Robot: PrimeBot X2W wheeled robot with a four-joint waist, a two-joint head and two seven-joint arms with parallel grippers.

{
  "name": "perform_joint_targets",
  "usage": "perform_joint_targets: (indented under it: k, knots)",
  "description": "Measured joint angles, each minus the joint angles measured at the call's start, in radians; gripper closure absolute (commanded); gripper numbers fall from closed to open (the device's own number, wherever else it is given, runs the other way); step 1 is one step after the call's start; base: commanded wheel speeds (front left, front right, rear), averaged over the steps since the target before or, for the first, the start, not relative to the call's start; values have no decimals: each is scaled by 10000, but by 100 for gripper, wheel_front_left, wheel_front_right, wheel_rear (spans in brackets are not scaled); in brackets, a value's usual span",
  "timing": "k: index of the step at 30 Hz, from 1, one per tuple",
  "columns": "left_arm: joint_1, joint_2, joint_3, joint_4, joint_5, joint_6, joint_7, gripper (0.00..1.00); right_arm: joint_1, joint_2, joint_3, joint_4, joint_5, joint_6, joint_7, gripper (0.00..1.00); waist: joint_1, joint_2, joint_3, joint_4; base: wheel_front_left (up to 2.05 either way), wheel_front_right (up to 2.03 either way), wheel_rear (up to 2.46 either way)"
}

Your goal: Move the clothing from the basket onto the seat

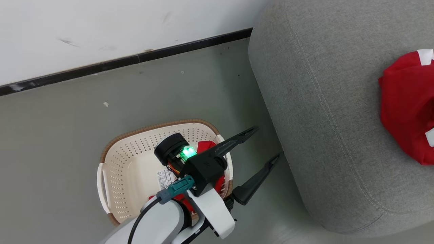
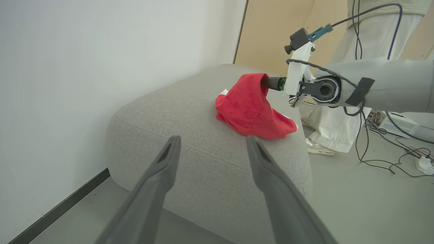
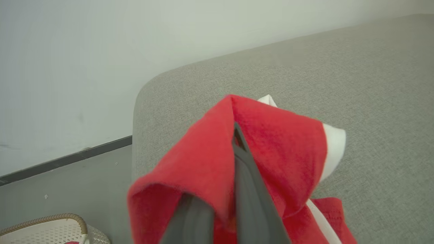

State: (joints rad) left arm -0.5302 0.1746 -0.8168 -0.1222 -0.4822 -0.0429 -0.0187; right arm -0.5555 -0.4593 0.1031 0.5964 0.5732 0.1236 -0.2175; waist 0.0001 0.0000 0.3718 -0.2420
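Observation:
The cream basket point(image 1: 135, 133) stands on the floor left of the grey seat point(image 1: 322, 118). A red garment point(image 1: 206, 146) lies in the basket's right side, mostly hidden under my left arm. My left gripper point(image 1: 268, 142) hangs open and empty over the gap between basket and seat, fingers point(image 2: 162, 169) pointing at the seat point(image 2: 203, 152). My right gripper point(image 3: 232, 142) is shut on a second red garment point(image 3: 271, 135) with white trim, which drapes over its fingers just above the seat point(image 3: 373, 84). That garment point(image 2: 251, 108) has its lower part resting on the cushion and also shows at the right edge point(image 1: 407, 108).
A white wall with a dark skirting board point(image 1: 135, 59) runs behind the basket and seat. A person in pale trousers point(image 2: 339, 128) stands beyond the seat. Cables point(image 2: 390, 159) and a white box point(image 2: 393, 123) lie on the floor there. The basket's rim point(image 3: 44, 220) shows low left.

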Motion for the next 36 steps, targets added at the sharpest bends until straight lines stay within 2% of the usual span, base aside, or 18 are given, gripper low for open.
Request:
perform_joint_targets:
  k: [8,12,21,29,36]
  knots:
    - [-75,247,230,387,21,-52,-278,0,443,324,445,79,-4,0,-61,0,0,0,174,-155,0,0,0]
    - [-74,244,249,516,17,-52,-384,0,696,198,355,-86,67,0,-207,0,0,0,97,-250,0,0,0]
    - [22,242,311,815,-19,-54,-713,0,1645,-190,58,-1124,136,2,-305,0,0,0,-165,-542,0,0,0]
    - [113,458,566,1085,-102,-123,-997,0,2455,-272,-199,-2190,148,0,-332,0,0,0,-468,-820,0,0,0]
    - [519,577,974,1369,-107,73,-1346,0,2462,-303,-173,-3333,-96,0,-336,0,0,0,-778,-920,0,0,0]
